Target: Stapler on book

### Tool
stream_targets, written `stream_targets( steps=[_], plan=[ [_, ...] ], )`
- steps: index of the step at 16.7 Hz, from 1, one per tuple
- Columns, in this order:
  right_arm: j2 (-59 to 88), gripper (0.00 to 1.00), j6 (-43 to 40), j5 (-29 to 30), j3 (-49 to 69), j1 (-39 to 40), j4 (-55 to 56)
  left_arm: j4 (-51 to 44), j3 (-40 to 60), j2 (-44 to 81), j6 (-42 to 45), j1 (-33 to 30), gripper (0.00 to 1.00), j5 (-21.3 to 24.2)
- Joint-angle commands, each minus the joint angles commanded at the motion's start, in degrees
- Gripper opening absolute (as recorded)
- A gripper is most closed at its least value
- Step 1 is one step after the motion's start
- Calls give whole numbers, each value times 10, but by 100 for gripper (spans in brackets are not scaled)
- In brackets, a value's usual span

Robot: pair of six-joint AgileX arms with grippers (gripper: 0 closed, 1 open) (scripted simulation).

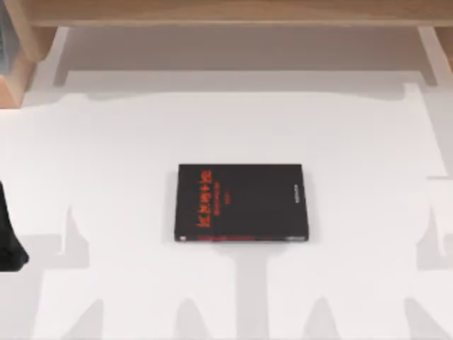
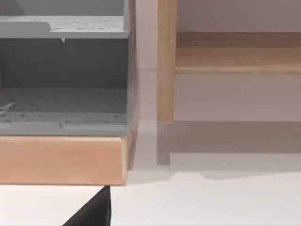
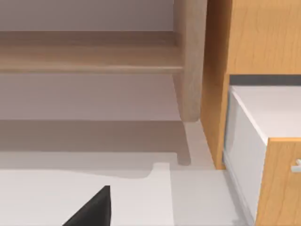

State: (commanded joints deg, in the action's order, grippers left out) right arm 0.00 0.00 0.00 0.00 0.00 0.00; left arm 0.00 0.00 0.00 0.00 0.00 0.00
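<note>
Book (image 1: pixel 241 203) lies flat at table (image 1: pixel 127 156) centre, ready to receive a stapler; left arm parked at nine o'clock, pincers' state unclear

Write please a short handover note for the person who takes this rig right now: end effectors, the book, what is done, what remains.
Left end effector: idle near the table's left edge, at the left arm.
Right end effector: idle, looking toward a wooden cabinet.
Book: lies flat and closed at the middle of the table, with nothing on its cover.
Done: no step yet.
Left: pick up the stapler and set it on the book.
</note>
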Motion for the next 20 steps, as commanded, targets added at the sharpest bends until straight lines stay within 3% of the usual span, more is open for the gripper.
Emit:
stream_targets(
  steps=[5, 9, 13, 20],
  plan=[
    [34, 100, -8, -2, 31, -3, -24, 0, 0, 0, 0, 0, 100, 0],
    [163, 100, -39, -10, 151, -11, -113, 0, 0, 0, 0, 0, 100, 0],
    [383, 100, -92, -23, 361, -28, -252, 0, 0, 0, 0, 0, 100, 0],
    [901, 100, -219, -44, 886, -102, -538, 0, 0, 0, 0, 0, 100, 0]
  ],
)
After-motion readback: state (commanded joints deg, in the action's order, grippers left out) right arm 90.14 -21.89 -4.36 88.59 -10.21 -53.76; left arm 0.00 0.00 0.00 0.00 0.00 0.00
